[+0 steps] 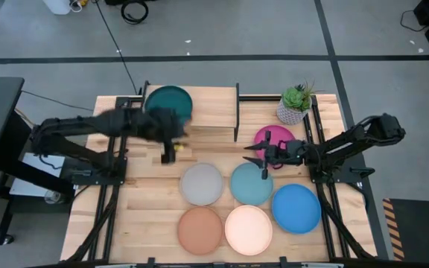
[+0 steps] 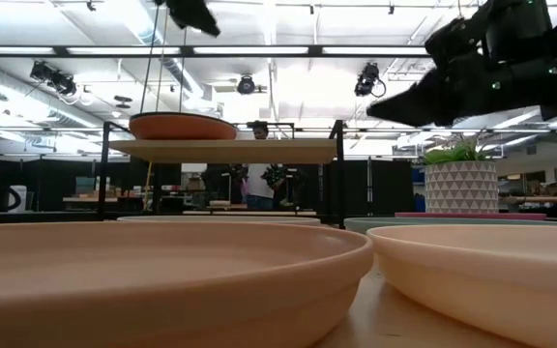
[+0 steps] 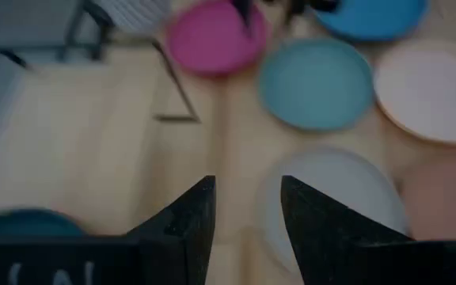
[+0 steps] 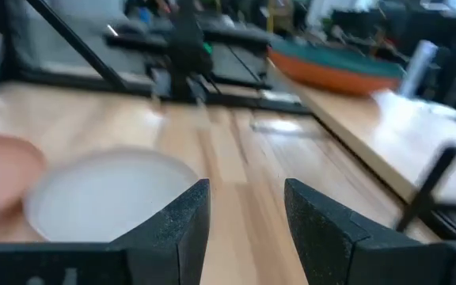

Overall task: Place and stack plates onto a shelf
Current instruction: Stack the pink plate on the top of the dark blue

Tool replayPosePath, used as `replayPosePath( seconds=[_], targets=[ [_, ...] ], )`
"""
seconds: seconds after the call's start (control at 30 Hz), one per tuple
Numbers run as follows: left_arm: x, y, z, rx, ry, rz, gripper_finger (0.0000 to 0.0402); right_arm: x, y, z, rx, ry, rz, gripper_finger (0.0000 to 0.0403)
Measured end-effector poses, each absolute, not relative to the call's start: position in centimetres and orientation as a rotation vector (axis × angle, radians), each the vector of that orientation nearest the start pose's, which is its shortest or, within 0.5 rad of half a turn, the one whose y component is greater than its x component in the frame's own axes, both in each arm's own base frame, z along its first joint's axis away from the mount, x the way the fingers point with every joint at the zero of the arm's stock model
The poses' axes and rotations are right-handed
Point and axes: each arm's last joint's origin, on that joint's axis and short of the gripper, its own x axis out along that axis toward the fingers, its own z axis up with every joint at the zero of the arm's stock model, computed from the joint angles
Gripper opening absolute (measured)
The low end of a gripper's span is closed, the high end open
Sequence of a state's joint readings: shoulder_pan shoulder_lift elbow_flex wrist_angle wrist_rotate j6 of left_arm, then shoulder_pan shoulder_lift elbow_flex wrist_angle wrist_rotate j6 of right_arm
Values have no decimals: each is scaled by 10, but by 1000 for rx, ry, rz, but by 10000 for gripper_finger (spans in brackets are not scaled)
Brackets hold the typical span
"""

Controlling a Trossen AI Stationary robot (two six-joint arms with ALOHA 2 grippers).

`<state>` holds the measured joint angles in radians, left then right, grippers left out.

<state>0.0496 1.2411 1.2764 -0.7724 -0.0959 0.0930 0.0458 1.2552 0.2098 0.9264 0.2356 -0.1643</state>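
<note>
The shelf (image 1: 199,119) stands at the table's far side. On its left end a dark teal plate (image 1: 168,103) lies on an orange plate (image 2: 182,126). Flat on the table lie the magenta plate (image 1: 275,136), the grey (image 1: 202,184), the pale blue (image 1: 251,184), the bright blue (image 1: 296,208), the terracotta (image 1: 199,229) and the cream (image 1: 248,229). My left gripper (image 1: 168,154) hovers open and empty off the shelf's near edge, between the teal and grey plates. My right gripper (image 1: 255,158) hangs open and empty at the magenta plate's left edge, pointing toward the table's left.
A potted plant (image 1: 296,104) in a white pot stands at the far right, beside the shelf's right black legs (image 1: 237,112). The shelf's right half (image 1: 214,112) carries nothing. A person (image 2: 257,179) stands in the room beyond the table.
</note>
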Motion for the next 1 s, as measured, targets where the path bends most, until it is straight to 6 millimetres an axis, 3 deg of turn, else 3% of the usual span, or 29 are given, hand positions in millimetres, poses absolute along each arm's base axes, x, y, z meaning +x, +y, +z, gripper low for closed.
replayPosePath(
  seconds=[0.23, 0.4, 0.53, 0.7, 0.9, 1.0],
  targets=[
    [257, -38, 296, 200, 692, 7, 153, 236, 13, 176, -176, 541, -265, 170],
    [253, -54, 260, 174, 672, -4, 153, 239, 12, 195, -103, 787, -322, 170],
    [245, -58, 239, 103, 714, 80, 153, 232, 5, 196, -28, 915, -374, 170],
    [239, -65, 226, 29, 736, 102, 153, 216, 3, 186, 22, 1069, -436, 170],
    [237, -72, 227, -7, 721, 112, 153, 194, 16, 177, -24, 1281, -423, 170],
    [236, -73, 227, 0, 718, 113, 153, 190, 22, 172, -62, 1293, -406, 170]
  ],
)
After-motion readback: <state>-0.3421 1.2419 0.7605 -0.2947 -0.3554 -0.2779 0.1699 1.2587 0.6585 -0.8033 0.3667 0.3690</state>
